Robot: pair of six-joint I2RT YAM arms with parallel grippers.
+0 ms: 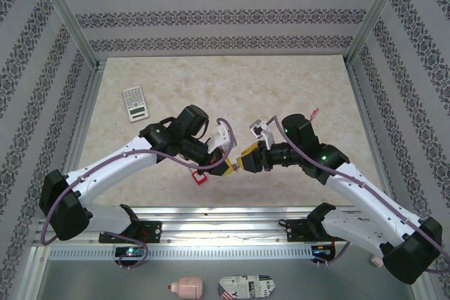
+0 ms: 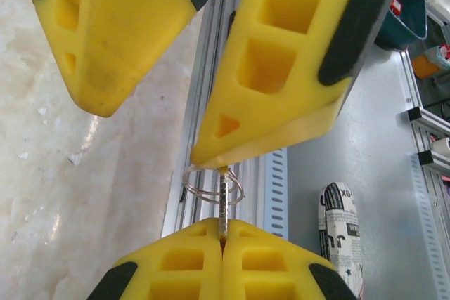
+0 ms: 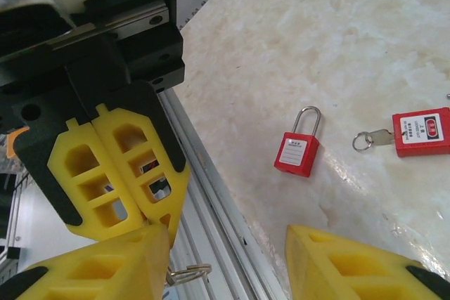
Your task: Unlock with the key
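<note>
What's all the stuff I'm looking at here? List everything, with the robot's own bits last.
plain padlock: one, red, lying on the table.
second padlock: one, red, lying nearby; a silver ringed key at its end.
held key: one, silver with a wire ring, between the arms.
calculator: one, white-grey, table's far left.
patterned pouch: one, black-and-white print, below the table's near edge.
small bottle: one, pink, beside the pouch.
left gripper: one, yellow fingers, shut on the held key.
right gripper: one, yellow fingers, open, facing the left.
</note>
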